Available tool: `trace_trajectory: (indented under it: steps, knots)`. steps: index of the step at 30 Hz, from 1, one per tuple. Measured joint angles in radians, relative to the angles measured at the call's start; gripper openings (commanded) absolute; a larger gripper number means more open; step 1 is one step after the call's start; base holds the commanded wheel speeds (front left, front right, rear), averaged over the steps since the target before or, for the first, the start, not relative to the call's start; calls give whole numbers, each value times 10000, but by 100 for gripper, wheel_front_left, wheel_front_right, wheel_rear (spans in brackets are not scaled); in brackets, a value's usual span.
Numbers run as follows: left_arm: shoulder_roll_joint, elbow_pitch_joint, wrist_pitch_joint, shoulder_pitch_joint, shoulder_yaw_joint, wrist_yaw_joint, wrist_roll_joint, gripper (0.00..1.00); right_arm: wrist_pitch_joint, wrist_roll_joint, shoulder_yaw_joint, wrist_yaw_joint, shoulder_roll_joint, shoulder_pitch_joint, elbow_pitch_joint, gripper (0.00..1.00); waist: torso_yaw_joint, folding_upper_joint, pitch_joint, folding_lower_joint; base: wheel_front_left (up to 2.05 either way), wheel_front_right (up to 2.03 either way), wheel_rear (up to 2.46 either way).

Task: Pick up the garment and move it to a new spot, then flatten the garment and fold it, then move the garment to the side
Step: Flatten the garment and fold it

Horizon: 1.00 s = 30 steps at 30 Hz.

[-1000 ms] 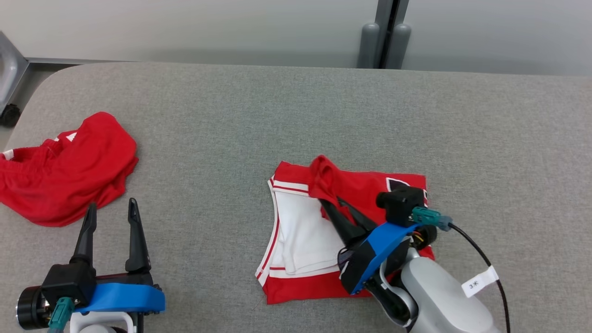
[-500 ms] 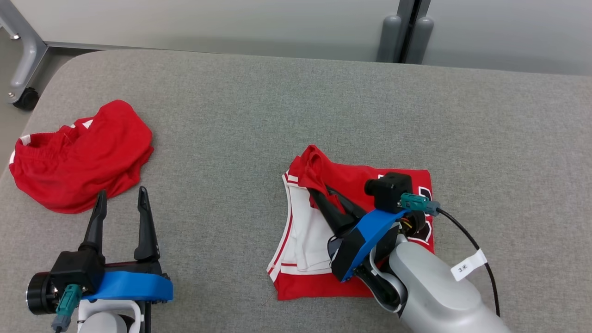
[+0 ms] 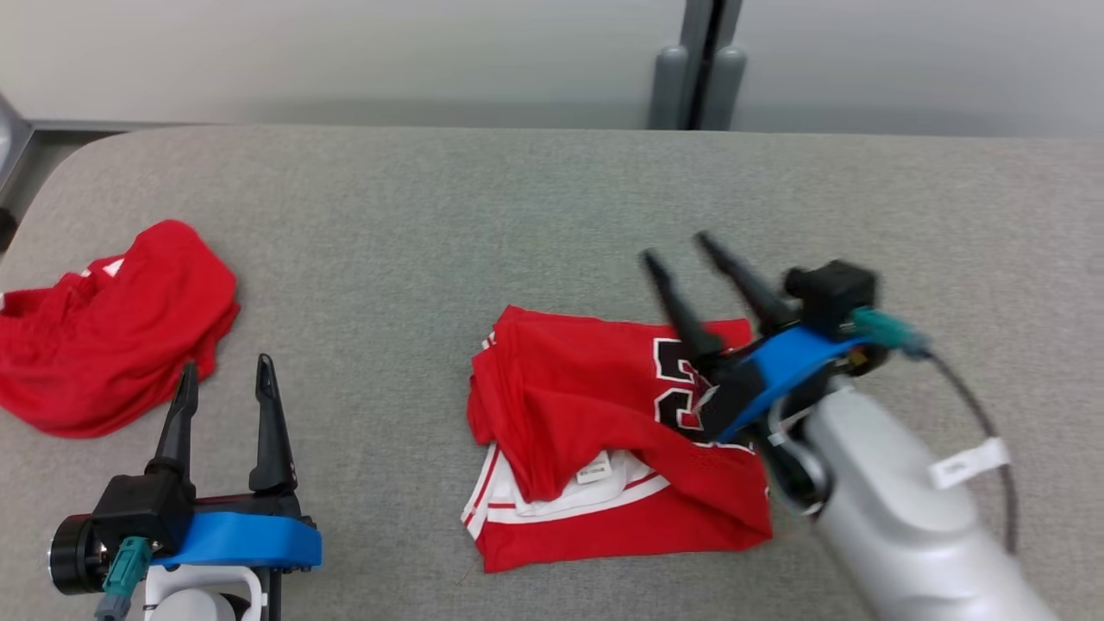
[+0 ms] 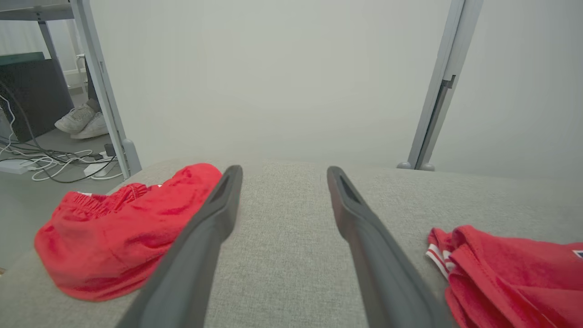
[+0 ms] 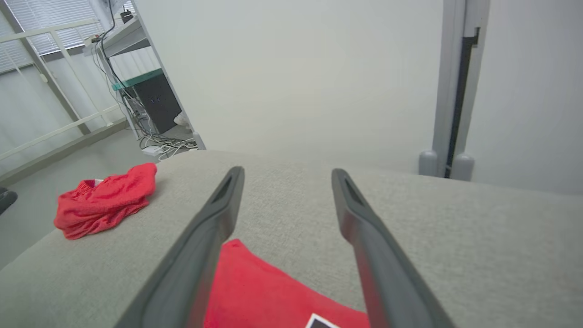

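The garment, a red jersey (image 3: 595, 414) with white trim and a black number, lies folded on the grey table (image 3: 414, 224) at centre, a white label showing near its front. My right gripper (image 3: 674, 248) hangs open and empty over the jersey's far right edge, fingers pointing away. The right wrist view looks past the open right gripper (image 5: 287, 172) at the jersey's red corner (image 5: 273, 291) below. My left gripper (image 3: 226, 369) rests open and empty at the lower left. In the left wrist view, the left gripper (image 4: 280, 171) frames bare table, the jersey (image 4: 510, 273) off to its right.
A second red garment, crumpled shorts (image 3: 103, 345), lies near the table's left edge, also seen as shorts (image 4: 123, 232) and shorts (image 5: 107, 200). A grey post (image 3: 694, 78) stands behind the table against the pale wall. The table's far left corner is rounded.
My right gripper let go of the jersey's red flap, opened, and rose toward the far right. The flap now lies folded over the white inside. The head camera also shifted.
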Motion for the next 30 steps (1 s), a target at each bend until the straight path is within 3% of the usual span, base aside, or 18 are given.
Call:
trace_trajectory:
  steps: [5,14,20,30]
  knots:
    - [-4,-77,0,111,-4,12,44,100,-36,-1099,-1806,0,-575,968,-1419,100,-360,0,-224,0,0,0,0]
    - [-6,-142,0,327,-29,23,144,100,-38,-2418,-3783,0,-391,3400,-3363,100,-708,0,-543,0,0,0,0]
    - [-4,-211,0,395,-73,35,211,100,67,-2918,-4663,0,13,4570,-4245,100,-682,0,-647,0,0,0,0]
    - [4,-105,-2,451,-708,4,414,100,464,-3289,-5062,0,353,5027,-4857,100,-633,0,-818,-1,0,0,0]
